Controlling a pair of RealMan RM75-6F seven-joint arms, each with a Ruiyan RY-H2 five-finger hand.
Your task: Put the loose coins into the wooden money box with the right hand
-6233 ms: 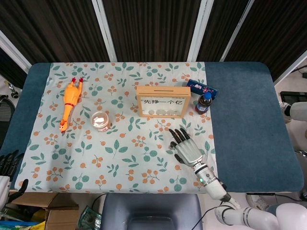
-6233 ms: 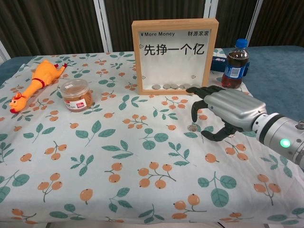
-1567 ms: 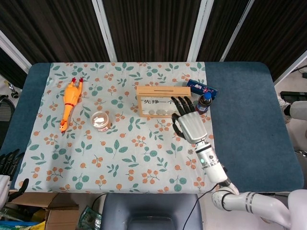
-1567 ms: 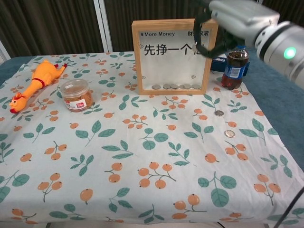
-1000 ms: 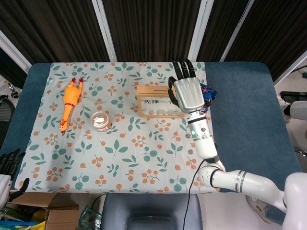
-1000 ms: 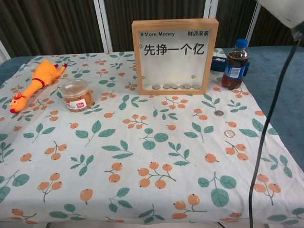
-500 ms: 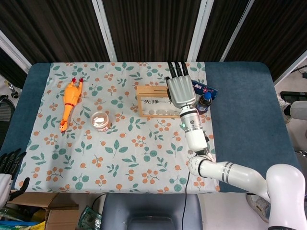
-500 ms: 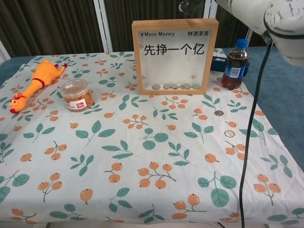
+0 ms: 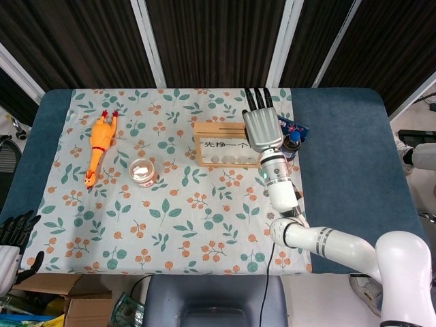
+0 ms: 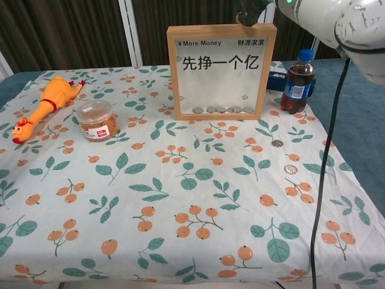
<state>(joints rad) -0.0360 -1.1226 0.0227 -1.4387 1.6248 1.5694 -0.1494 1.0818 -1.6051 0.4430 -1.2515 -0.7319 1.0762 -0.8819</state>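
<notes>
Fingers (image 9: pixel 260 99) of the right hand (image 9: pixel 261 127) stretching straight, close together, away from the robot, above the right end of the wooden money box (image 10: pixel 222 71); whether anything is pinched beneath, cannot tell. Hovering over the box's top edge, dark fingertips (image 10: pixel 248 13) just showing in the chest view. Left hand (image 9: pixel 15 235) hanging off the near left table corner, fingers apart, holding nothing. Lying nearest on the floral cloth (image 10: pixel 156 198): two loose coins (image 10: pixel 291 170), apart from each other, right of centre. Further back: snack jar (image 10: pixel 97 120) and rubber chicken (image 10: pixel 43 107) on the left, box standing upright mid-table with coins along its bottom, cola bottle (image 10: pixel 297 82) just right of it.
</notes>
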